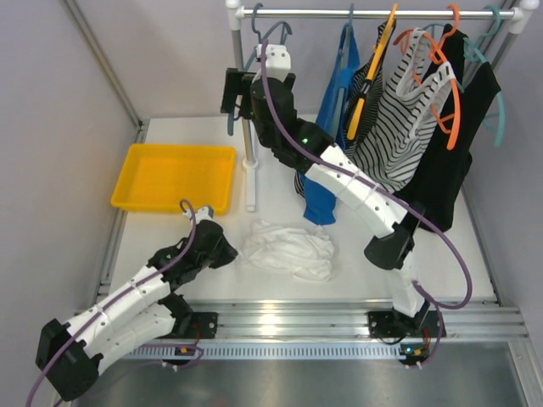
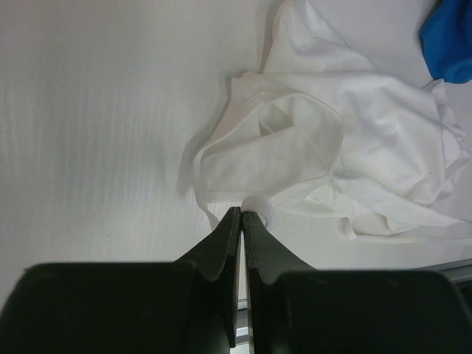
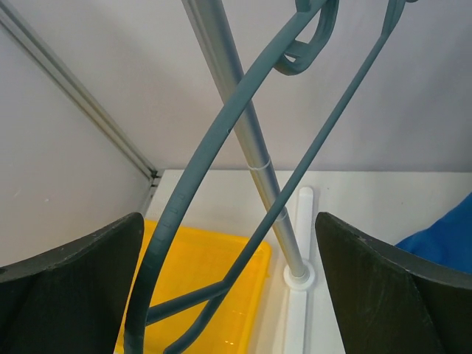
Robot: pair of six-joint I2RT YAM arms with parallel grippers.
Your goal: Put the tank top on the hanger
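The step in hand seems to be the double pick-up: one arm takes the garment and the other takes the hanger, and the threading itself is not yet begun. The tank top (image 1: pixel 288 250) lies crumpled in a low heap on the white tabletop (image 1: pixel 212 280), near the front edge, with the left claw (image 2: pixel 242 212) at its 9 o'clock side. In the left wrist view the fingers of this claw are pressed together, and the thin edges of the cloth run in to their tips, so I judge that they pinch the hem or a strap. The right claw (image 3: pixel 228 221) is up at the 11 o'clock corner, beside the rack pole (image 3: pixel 251 147). Its fingers are spread wide, with the thin curved arms of the grey-blue hanger (image 3: pixel 198 155) between them, not touched by either finger. The next move probably calls for this claw to close on one hanger arm, and for the left arm to lift the cloth so that an opening can be found. The tank top looks thin, soft and plain white. It is folded over itself with many wrinkles, and one loop of cloth stands open near the claw. I cannot tell which opening it is.
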